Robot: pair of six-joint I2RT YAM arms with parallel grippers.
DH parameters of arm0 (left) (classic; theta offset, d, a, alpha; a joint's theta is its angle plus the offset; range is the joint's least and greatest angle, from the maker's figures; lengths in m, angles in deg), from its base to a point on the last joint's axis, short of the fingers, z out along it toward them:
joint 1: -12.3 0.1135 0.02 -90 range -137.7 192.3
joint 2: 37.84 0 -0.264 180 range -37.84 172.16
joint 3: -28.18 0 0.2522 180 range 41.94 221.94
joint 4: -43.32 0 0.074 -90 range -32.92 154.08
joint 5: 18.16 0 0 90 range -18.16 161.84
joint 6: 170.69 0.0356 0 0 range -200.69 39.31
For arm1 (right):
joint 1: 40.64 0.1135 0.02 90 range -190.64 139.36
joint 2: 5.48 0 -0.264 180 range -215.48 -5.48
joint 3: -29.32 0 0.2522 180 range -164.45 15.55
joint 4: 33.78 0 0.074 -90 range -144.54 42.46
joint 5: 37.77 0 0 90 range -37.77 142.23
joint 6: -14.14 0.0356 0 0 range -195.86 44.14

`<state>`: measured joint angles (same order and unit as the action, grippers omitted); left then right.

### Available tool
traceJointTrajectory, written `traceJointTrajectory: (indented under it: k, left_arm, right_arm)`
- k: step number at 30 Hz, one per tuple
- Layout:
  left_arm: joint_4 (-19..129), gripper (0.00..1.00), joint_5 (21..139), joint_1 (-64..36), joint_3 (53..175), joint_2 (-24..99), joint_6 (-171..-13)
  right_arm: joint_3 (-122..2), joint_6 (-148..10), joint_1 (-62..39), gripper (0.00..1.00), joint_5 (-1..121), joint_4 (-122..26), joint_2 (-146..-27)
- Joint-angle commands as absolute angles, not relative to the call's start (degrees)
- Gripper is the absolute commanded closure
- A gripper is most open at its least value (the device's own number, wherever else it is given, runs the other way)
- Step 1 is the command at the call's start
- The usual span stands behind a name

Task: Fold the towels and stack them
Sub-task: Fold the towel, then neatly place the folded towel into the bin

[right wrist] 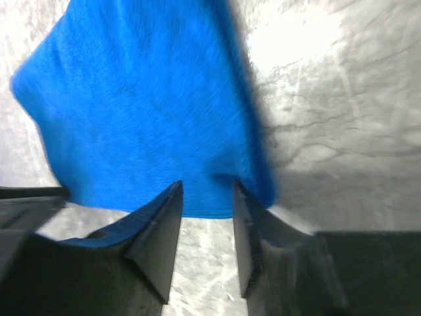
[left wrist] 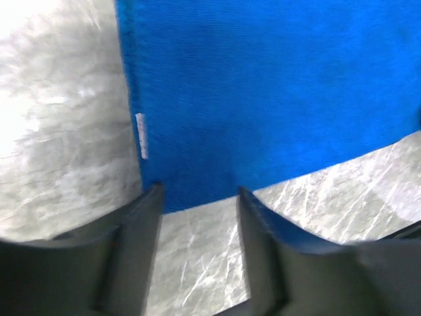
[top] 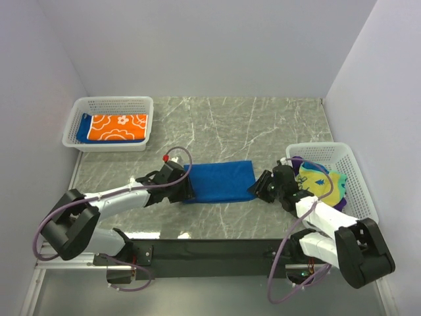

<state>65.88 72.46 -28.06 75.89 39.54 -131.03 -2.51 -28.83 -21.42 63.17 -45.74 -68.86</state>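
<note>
A royal blue towel [top: 221,181] lies folded flat on the marble table between my two grippers. It fills the top of the left wrist view [left wrist: 263,92] and the right wrist view [right wrist: 145,112]. My left gripper [top: 187,189] is open at the towel's left end, its fingertips [left wrist: 197,192] at the near edge, nothing between them. My right gripper [top: 255,188] is open at the towel's right end, its fingertips [right wrist: 206,185] just over the edge. An orange flowered towel [top: 118,127] lies on a blue one in the left basket. Patterned and yellow towels [top: 320,183] lie heaped in the right basket.
A white mesh basket [top: 108,105] stands at the back left, another [top: 358,178] at the right beside the right arm. Grey walls close the table on three sides. A black strip runs along the near edge [top: 210,249].
</note>
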Motion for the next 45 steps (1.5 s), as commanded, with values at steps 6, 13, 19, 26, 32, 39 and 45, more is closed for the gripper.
traceJointTrajectory:
  k: [6,13,19,26,32,39,45]
  left_arm:
    - [76.06,0.19,67.54,-27.34,85.0,29.75,-128.33]
    - [82.57,0.01,65.85,-18.83,86.94,25.44,-123.67]
    - [85.29,0.01,69.9,-5.3,83.43,21.67,-117.78]
    - [85.03,0.01,72.36,1.39,80.26,16.48,-114.88]
    - [83.45,0.01,73.15,2.1,79.2,17.79,-114.26]
    - [83.54,0.01,72.01,2.28,79.73,17.71,-113.65]
    - [83.45,0.0,72.1,2.28,79.55,17.71,-113.82]
  right_arm:
    - [-20.01,-45.52,-10.51,0.36,52.32,-59.93,-66.74]
    - [-30.84,-52.38,5.83,0.3,50.12,-60.37,-77.89]
    - [-44.55,-58.53,20.17,0.23,43.98,-63.8,-96.58]
    - [-56.15,-61.27,26.42,0.24,38.36,-68.19,-109.89]
    - [-60.82,-61.88,27.12,0.31,36.5,-68.99,-116.13]
    - [-63.02,-61.88,27.39,0.39,35.09,-68.81,-120.62]
    - [-62.76,-61.27,27.39,0.64,32.37,-69.16,-123.25]
